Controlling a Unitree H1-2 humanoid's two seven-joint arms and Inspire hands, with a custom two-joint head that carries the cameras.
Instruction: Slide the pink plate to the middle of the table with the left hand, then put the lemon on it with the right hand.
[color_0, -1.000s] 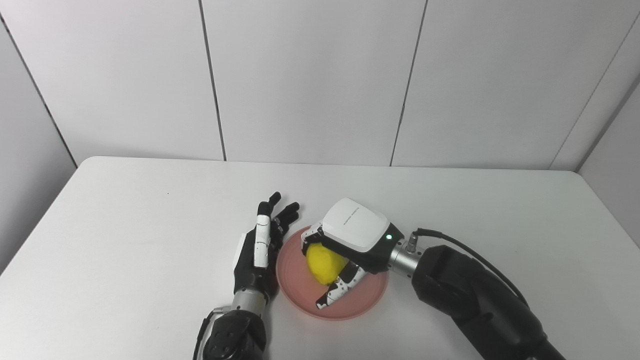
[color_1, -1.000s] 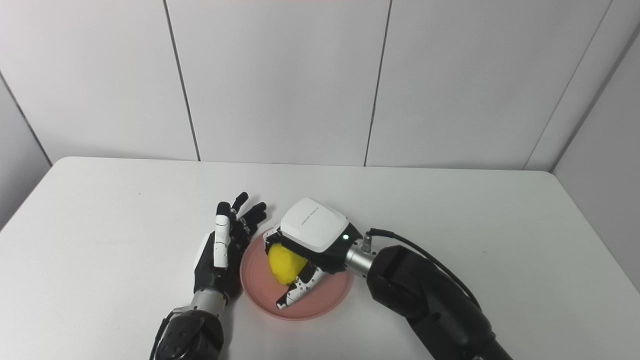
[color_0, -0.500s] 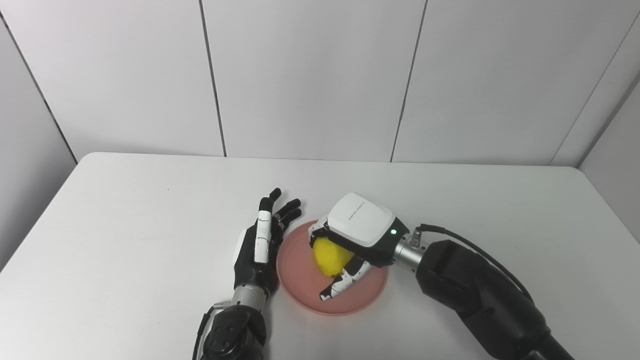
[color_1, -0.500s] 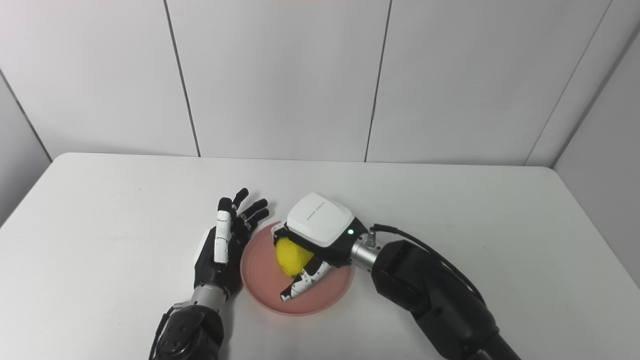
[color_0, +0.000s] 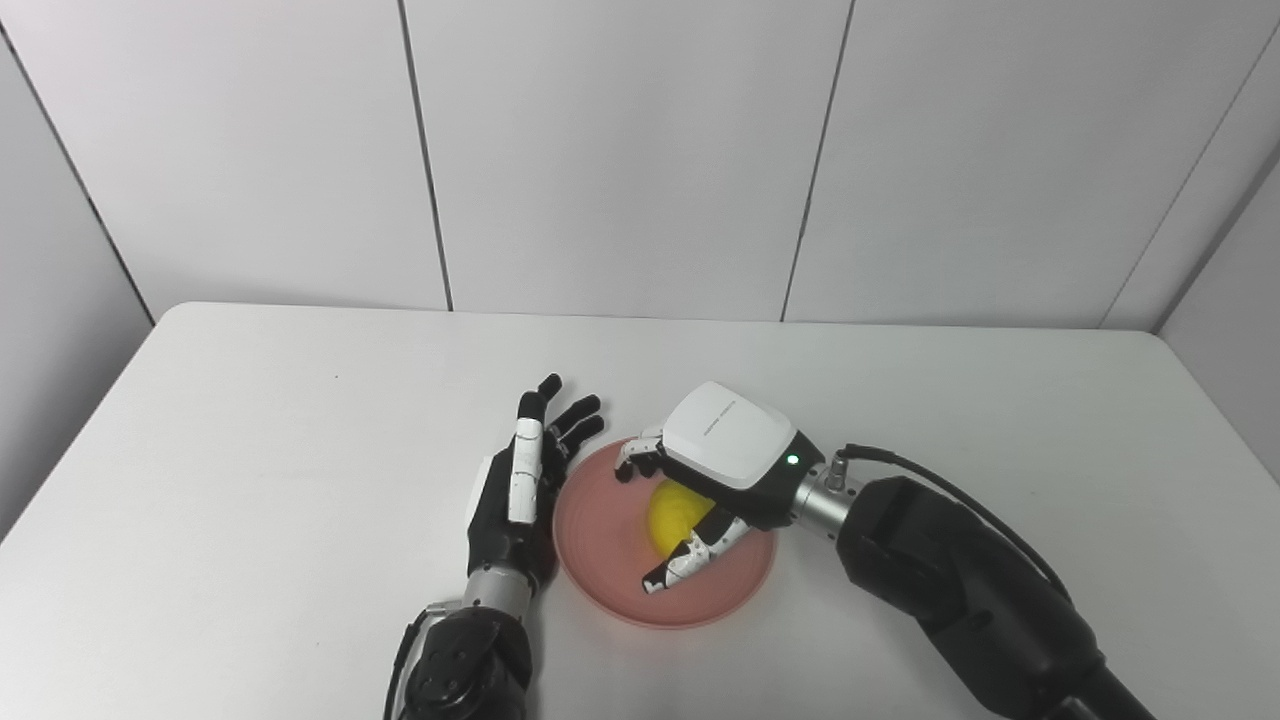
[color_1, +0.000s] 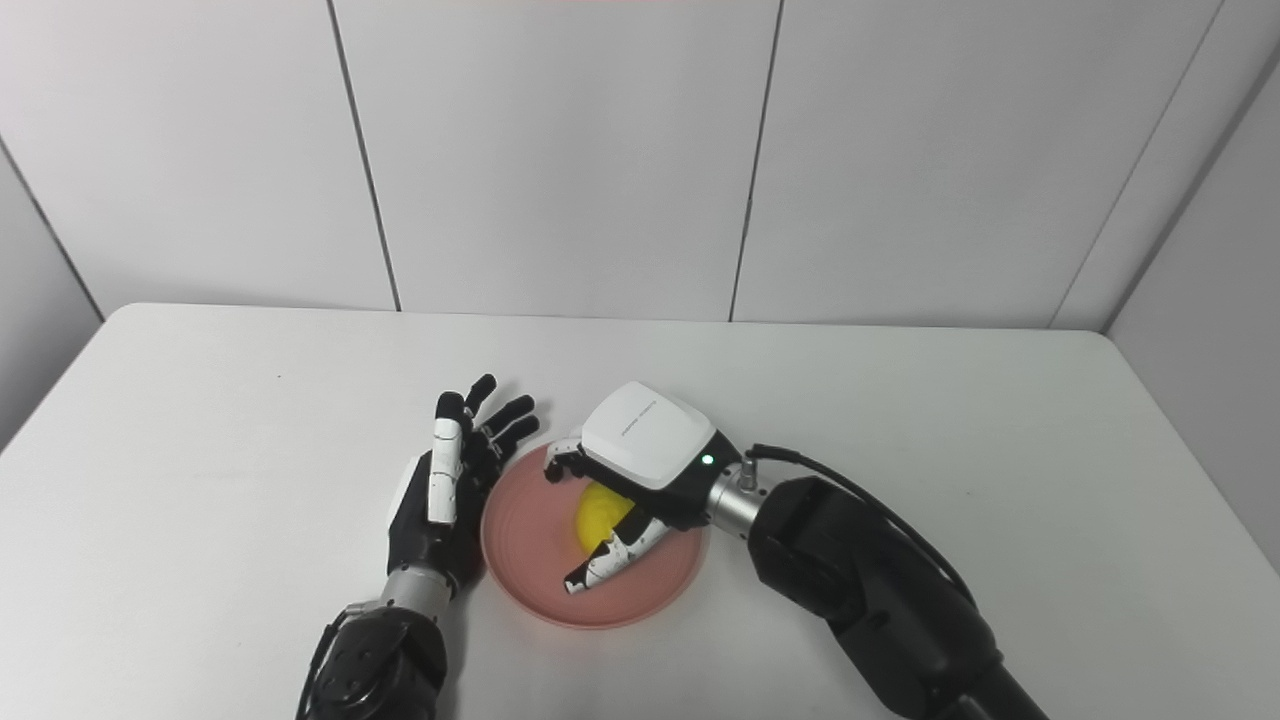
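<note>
Left arm: it comes in over the tabletop's near edge, left of centre, dark and jointed.
Left hand (color_0: 515, 490): it stands on its edge just left of the pink plate, palm turned toward the plate, fingers (color_0: 527, 450) straight and a little fanned, pointing to the far edge. It has hold of nothing. Whether it touches the plate's rim I cannot tell; it is right against it.
Pink plate (color_0: 610, 585): round and shallow, flat on the tabletop, nearer the near edge than the far one and roughly midway between the left and right edges.
Right arm: bulky and black, it enters from the near right corner and reaches leftward across the tabletop, with a metal wrist and a black cable looping above it.
Right hand (color_0: 715, 470): it hangs over the right half of the plate, its back up. Its fingers are spread loosely, with the thumb (color_0: 690, 558) stretched down toward the plate's near side and the fingertips (color_0: 632, 462) curled at the plate's far rim. The grip looks slack rather than clamped.
Lemon (color_0: 675, 507): yellow, lying on the plate right of its centre, tucked under the right palm between thumb and fingers. Whether any finger is pressing on it I cannot tell.
Writing: a line of grey lettering on the white cover of the right hand, too small to read; a green light (color_0: 793, 460) glows at the wrist end.
Tabletop (color_0: 250, 420): white, with rounded far corners.
Wall (color_0: 620, 150): pale panels with dark seams, behind the far edge.
</note>
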